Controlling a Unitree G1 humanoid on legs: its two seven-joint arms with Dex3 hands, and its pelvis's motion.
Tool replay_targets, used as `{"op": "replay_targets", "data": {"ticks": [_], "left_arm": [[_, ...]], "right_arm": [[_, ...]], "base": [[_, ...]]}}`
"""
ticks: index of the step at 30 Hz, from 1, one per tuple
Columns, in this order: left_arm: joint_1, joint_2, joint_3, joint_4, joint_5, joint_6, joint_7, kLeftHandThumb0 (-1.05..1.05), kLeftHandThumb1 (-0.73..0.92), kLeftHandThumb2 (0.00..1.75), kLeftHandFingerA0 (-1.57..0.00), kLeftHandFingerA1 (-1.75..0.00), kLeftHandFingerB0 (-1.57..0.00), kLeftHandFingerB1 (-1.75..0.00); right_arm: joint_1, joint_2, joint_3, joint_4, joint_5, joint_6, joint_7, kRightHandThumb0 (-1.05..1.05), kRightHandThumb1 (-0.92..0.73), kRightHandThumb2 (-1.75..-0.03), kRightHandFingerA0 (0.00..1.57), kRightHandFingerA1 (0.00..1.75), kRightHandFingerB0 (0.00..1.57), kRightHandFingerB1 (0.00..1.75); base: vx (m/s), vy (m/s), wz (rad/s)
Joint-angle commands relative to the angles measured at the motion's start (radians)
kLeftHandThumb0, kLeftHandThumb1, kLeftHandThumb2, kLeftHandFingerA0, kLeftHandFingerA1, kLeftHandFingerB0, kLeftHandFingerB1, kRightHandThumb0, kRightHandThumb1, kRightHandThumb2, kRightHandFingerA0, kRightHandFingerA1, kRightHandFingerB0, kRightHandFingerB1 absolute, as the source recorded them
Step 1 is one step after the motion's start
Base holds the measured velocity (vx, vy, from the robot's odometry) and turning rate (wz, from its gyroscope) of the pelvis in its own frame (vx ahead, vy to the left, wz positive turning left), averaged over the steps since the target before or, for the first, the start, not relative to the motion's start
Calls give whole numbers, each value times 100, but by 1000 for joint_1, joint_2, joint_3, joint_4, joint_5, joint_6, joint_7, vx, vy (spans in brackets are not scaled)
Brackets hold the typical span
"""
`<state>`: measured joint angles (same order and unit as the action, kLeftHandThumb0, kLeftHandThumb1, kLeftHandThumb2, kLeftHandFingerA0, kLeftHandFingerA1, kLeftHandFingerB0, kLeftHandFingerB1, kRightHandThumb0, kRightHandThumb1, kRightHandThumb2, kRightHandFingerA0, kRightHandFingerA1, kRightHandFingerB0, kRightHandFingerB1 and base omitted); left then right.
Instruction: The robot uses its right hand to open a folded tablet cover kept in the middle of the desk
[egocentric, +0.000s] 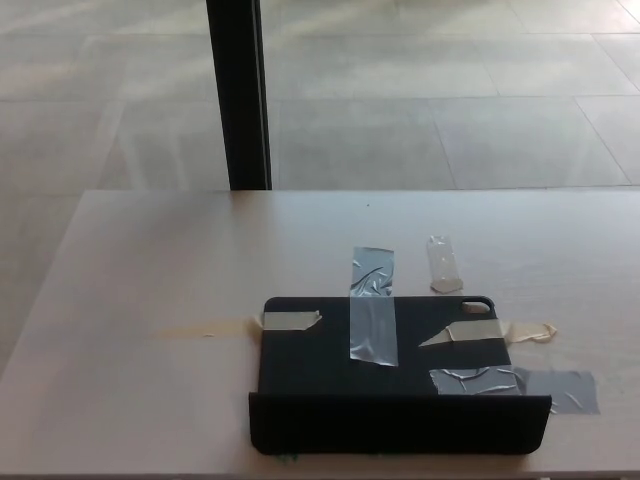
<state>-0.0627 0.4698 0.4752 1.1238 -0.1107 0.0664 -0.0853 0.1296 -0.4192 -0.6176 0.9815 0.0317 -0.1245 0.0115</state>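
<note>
Tablet cover (390, 375) lies taped near the desk's (150, 300) front edge, its flap upright along that edge; neither hand shows, so finger state cannot be told.

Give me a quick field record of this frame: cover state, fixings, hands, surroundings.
item: black tablet cover on desk
cover state: front flap standing up at near edge
fixings: grey tape strip across far edge, another at right; beige tape pieces at sides
hands: neither in view
background: dark post, tiled floor
</note>
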Motion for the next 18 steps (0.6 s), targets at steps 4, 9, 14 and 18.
{"op": "replay_targets", "data": {"ticks": [4, 9, 14, 18], "left_arm": [[-75, 89, 193, 113, -171, 22, -21, -80, 86, 65, -68, -76, -53, -65], [-83, 91, 205, 120, -161, 20, -16, -78, 86, 66, -69, -77, -54, -66], [-77, 90, 203, 127, -150, 10, -32, -79, 88, 66, -68, -77, -52, -65], [-73, 91, 208, 130, -158, 13, -26, -78, 86, 65, -67, -76, -51, -64]], "right_arm": [[-132, -80, -284, -171, 267, -105, -86, -89, -88, -68, 76, 45, 58, 39], [-247, -54, -244, -482, 217, -37, -140, -79, -90, -68, 69, 41, 54, 36], [-352, -48, -101, -655, 145, -76, -59, -85, -88, -67, 66, 46, 56, 36], [-404, -48, 60, -721, 79, -100, 36, -84, -89, -67, 71, 52, 47, 40]], "base": [[0, 0, 0], [0, 0, 0], [0, 0, 0], [0, 0, 0]]}}
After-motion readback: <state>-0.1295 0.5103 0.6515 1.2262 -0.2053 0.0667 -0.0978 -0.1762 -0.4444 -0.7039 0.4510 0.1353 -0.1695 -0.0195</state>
